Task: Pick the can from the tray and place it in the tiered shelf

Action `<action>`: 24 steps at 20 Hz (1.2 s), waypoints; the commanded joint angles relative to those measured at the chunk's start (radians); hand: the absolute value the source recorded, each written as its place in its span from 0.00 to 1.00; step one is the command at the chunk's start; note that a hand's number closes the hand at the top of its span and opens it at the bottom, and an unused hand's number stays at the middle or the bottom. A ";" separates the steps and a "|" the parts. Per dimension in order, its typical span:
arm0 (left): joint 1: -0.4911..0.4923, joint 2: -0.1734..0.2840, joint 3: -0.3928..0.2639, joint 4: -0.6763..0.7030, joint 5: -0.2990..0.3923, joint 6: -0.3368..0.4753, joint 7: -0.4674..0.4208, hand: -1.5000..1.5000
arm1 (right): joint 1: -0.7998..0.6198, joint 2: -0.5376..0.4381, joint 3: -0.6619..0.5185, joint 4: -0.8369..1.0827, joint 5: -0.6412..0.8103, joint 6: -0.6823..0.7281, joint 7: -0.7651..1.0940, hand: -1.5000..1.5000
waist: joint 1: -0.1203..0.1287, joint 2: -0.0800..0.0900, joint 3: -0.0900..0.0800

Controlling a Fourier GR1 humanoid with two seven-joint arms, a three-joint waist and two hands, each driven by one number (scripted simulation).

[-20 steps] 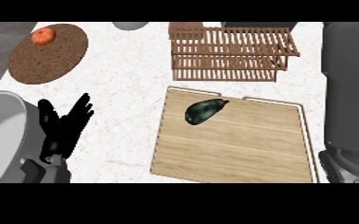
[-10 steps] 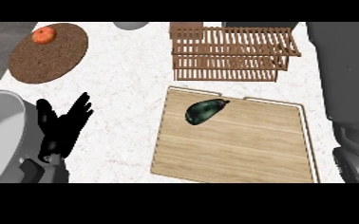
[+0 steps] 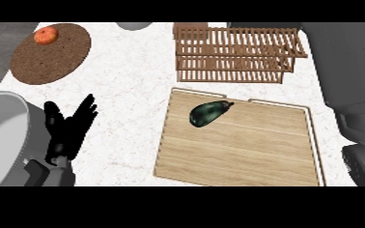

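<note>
- One robot hand (image 3: 68, 128) shows clearly, the left one: black, fingers straight and spread, pointing up and a little right, holding nothing, resting near the lower-left of the view above the white speckled bench (image 3: 132, 87).
- Right robot hand: only grey arm parts show at the right edge; cannot tell its state.
- Task's thing: the dark green rounded eggplant-like object (image 3: 206, 112) lies on its side on the light wooden tray (image 3: 242, 149), in the tray's upper-left part, well apart from the left robot hand, to its right and slightly farther from the robot.
- Long axis of that object runs diagonally, low end toward the left robot hand, narrow tip pointing up-right toward the brown slatted wooden tiered shelf (image 3: 235, 53).
- Shelf sits just beyond the tray's far edge, farther right and farther away than the object from the left robot hand.
- Judgement: the left robot hand looks the nearer visible one, but it is resting; the right arm's side is equally plausible for the reach. No grasp begun.
- Any grasp would best close across the diagonal axis.
- Also present: round brown cork mat (image 3: 53, 53) with an orange fruit (image 3: 46, 35) ahead of the left robot hand; grey rounded body (image 3: 10, 140) at its left.
</note>
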 commanded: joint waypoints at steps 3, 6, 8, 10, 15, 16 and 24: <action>-0.005 0.007 -0.010 0.014 -0.004 0.002 -0.004 0.50 | -0.048 -0.022 -0.030 0.156 0.006 -0.070 -0.136 1.00 | 0.001 0.001 -0.001; 0.041 0.001 -0.018 -0.035 0.012 -0.006 0.029 0.50 | -0.012 -0.025 -0.030 0.122 -0.011 -0.048 -0.157 1.00 | -0.004 -0.002 -0.001; -0.009 -0.007 -0.028 0.023 -0.012 0.016 0.006 0.50 | -0.095 -0.005 -0.030 0.198 0.003 -0.065 -0.147 1.00 | -0.001 0.001 -0.002; -0.063 0.026 0.019 0.057 0.023 0.016 0.035 0.50 | -0.044 0.002 -0.035 0.176 -0.002 -0.092 -0.162 1.00 | -0.008 0.000 -0.002; 0.045 0.011 -0.019 -0.023 0.025 -0.023 0.000 0.50 | -0.080 0.010 -0.071 0.220 -0.001 -0.135 -0.102 1.00 | 0.003 0.000 -0.001; -0.025 0.016 -0.017 -0.002 0.015 0.004 0.060 0.50 | -0.104 -0.019 -0.133 0.217 -0.049 -0.140 -0.099 1.00 | -0.002 0.002 -0.001; -0.007 0.053 0.026 0.004 0.058 -0.029 0.016 0.50 | -0.062 0.039 -0.233 0.160 -0.159 -0.271 -0.118 0.00 | -0.006 -0.001 -0.001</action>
